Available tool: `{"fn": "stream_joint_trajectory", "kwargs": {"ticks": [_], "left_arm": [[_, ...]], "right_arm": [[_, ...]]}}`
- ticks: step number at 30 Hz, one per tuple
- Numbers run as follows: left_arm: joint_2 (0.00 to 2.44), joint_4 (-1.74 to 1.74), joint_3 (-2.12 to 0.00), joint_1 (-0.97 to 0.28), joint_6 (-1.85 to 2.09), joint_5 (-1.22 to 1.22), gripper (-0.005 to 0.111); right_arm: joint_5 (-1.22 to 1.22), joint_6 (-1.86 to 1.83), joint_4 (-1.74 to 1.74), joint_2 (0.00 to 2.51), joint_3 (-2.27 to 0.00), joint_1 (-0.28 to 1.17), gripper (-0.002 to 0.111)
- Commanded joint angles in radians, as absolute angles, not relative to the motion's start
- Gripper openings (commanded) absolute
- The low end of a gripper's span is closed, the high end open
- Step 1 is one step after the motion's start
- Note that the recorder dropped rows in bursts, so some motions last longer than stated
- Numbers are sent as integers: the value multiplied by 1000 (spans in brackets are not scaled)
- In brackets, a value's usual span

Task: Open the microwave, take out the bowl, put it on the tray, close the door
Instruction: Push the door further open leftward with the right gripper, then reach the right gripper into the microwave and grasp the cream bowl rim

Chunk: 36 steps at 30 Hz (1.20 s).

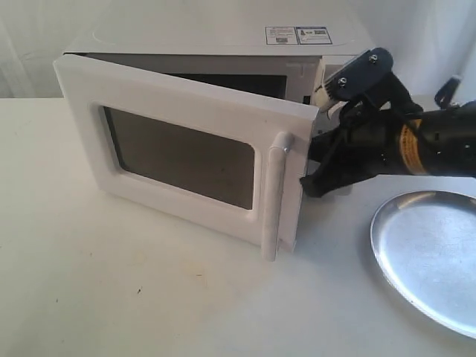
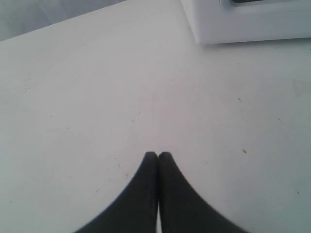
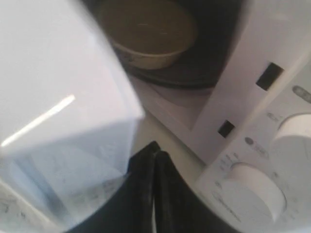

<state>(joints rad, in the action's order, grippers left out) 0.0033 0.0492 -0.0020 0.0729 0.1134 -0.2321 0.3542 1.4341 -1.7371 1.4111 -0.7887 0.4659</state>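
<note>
The white microwave [image 1: 223, 37] stands at the back with its door [image 1: 186, 156] swung partly open, the bar handle [image 1: 274, 195] on its free edge. My right gripper [image 1: 311, 182] is shut and empty, just behind the door's free edge, between door and control panel. In the right wrist view the shut gripper [image 3: 155, 148] sits beside the door's inner face [image 3: 58, 97], and the off-white bowl [image 3: 146, 34] rests inside on the dark turntable. The silver tray [image 1: 431, 253] lies at the right. My left gripper [image 2: 158, 155] is shut over bare table, with the door's lower corner [image 2: 243, 22] beyond it.
Two round white knobs [image 3: 260, 191] on the control panel show close to the right gripper. The white table [image 1: 111, 297] extends in front of the door. A white curtain hangs behind.
</note>
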Motion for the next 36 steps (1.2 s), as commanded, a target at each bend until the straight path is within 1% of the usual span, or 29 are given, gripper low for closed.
{"fn": "stream_joint_trajectory", "kwargs": {"ticks": [1,7,9,13,15,19,20,21,22,23,24,25,26,27,28,29,31,33,34,36], "left_arm": [[0,45,0,69,109,-232,0],[0,45,0,69,109,-232,0],[0,45,0,69,109,-232,0],[0,45,0,69,109,-232,0],[0,45,0,69,109,-232,0],[0,45,0,69,109,-232,0],[0,45,0,69,109,-232,0],[0,45,0,69,109,-232,0],[0,45,0,69,109,-232,0],[0,45,0,69,109,-232,0],[0,45,0,69,109,-232,0],[0,45,0,69,109,-232,0],[0,45,0,69,109,-232,0],[0,45,0,69,109,-232,0],[0,45,0,69,109,-232,0],[0,45,0,69,109,-232,0],[0,45,0,69,109,-232,0],[0,45,0,69,109,-232,0],[0,45,0,69,109,-232,0],[0,45,0,69,109,-232,0]], "right_arm": [[832,1228,-1744,1448,-802,468,0],[674,1350,-1744,1448,-802,468,0],[676,1348,-1744,1447,-802,468,0],[794,1280,-1744,1447,-802,468,0],[806,1240,-1744,1447,-802,468,0],[694,1093,-1441,1498,-802,476,0],[628,984,-1242,1535,-802,488,0],[621,835,-1060,1569,-810,505,0],[650,629,-851,1633,-824,528,0],[681,528,-761,1668,-835,541,0],[774,380,-654,1737,-860,564,1],[832,339,-623,1778,-876,577,4],[939,296,-603,1851,-914,598,10],[988,283,-603,1891,-939,607,15],[1032,265,-603,1959,-989,623,28],[1015,263,-601,2017,-1038,636,39],[904,263,-601,2088,-1137,648,56],[777,239,-601,2141,-1222,649,66],[736,214,-601,2152,-1252,649,68],[638,201,-595,2171,-1306,650,68]]}}
